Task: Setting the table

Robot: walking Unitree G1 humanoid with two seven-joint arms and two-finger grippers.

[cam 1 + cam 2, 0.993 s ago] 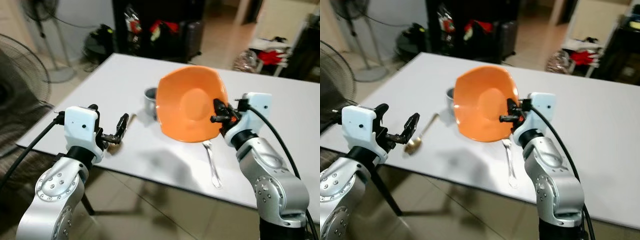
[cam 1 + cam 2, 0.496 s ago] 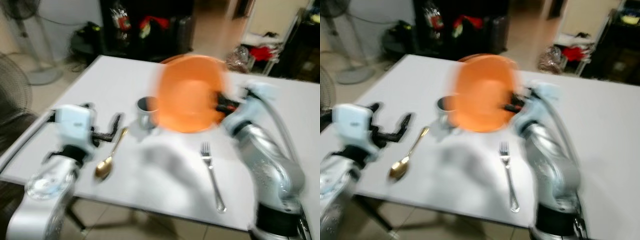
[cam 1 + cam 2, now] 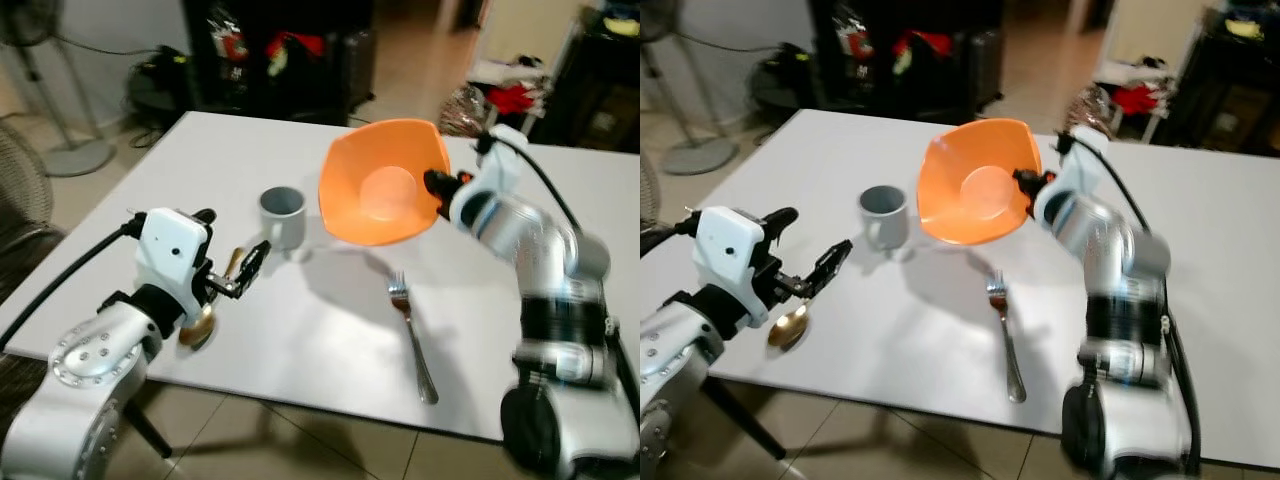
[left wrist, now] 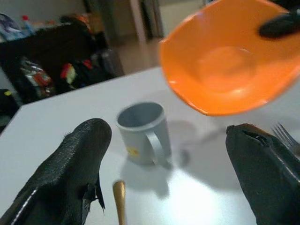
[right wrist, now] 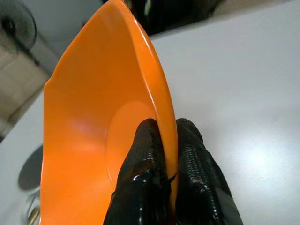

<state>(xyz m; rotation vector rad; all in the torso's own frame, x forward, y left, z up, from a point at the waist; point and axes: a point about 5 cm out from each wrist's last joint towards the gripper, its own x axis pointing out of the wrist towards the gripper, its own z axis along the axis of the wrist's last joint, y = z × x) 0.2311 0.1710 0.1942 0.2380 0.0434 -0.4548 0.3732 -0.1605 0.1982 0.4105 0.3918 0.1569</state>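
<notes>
My right gripper [image 3: 437, 186] is shut on the rim of an orange bowl [image 3: 378, 196] and holds it tilted in the air above the white table [image 3: 300, 320]; in the right wrist view both fingers [image 5: 140, 159] pinch the orange bowl [image 5: 93, 140]. A grey mug [image 3: 283, 215] stands to the bowl's left. A silver fork [image 3: 411, 335] lies on the table below the bowl. A gold spoon [image 3: 788, 327] lies by my left gripper [image 3: 252, 268], which stands open well above the table with nothing in it. The left wrist view looks past its fingertips [image 4: 79, 150] at the grey mug [image 4: 140, 131].
A standing fan [image 3: 40, 60] is on the floor at the left. Dark shelves and bags [image 3: 270, 50] stand beyond the table's far edge. Clutter [image 3: 510, 100] lies on the floor at the back right. The table's far right strip is bare.
The camera has shifted. My right arm has carried the bowl farther over the table and lower, uncovering the mug and fork. The left gripper stays open near the spoon.
</notes>
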